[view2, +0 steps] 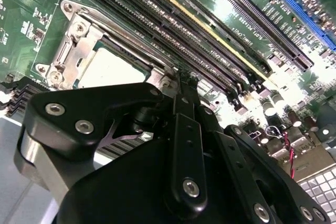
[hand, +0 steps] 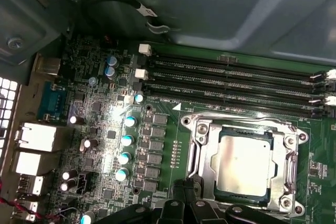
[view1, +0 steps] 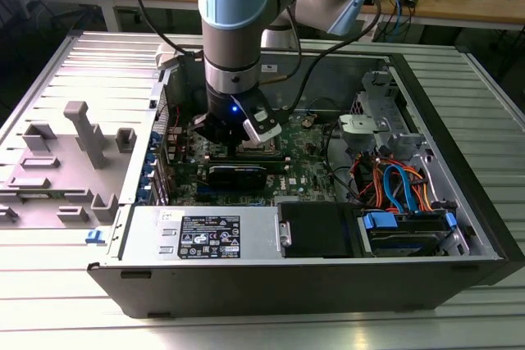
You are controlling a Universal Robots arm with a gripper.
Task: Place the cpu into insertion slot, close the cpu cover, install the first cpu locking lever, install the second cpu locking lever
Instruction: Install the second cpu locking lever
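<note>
The cpu (hand: 244,162), a shiny silver square, lies in its socket on the green motherboard, and it also shows in the second wrist view (view2: 109,70). Around it the cpu cover (hand: 208,153) lies flat, its window framing the chip; the cover's corner plate (view2: 79,43) is bright metal. A thin wire locking lever (hand: 247,121) runs along the socket's edge beside the memory slots. My gripper (hand: 188,193) hangs just off the socket's opposite edge with its black fingers (view2: 185,129) pressed together, tips (view2: 185,83) at the socket's corner. In the exterior view the gripper (view1: 244,138) is low over the board.
Long black memory slots (hand: 231,80) run beside the socket. Capacitors (hand: 126,140) and rear ports (hand: 34,148) lie to one side. The open computer case (view1: 459,104) walls in the board, with a drive bay and orange and blue cables (view1: 398,190) at the exterior view's right.
</note>
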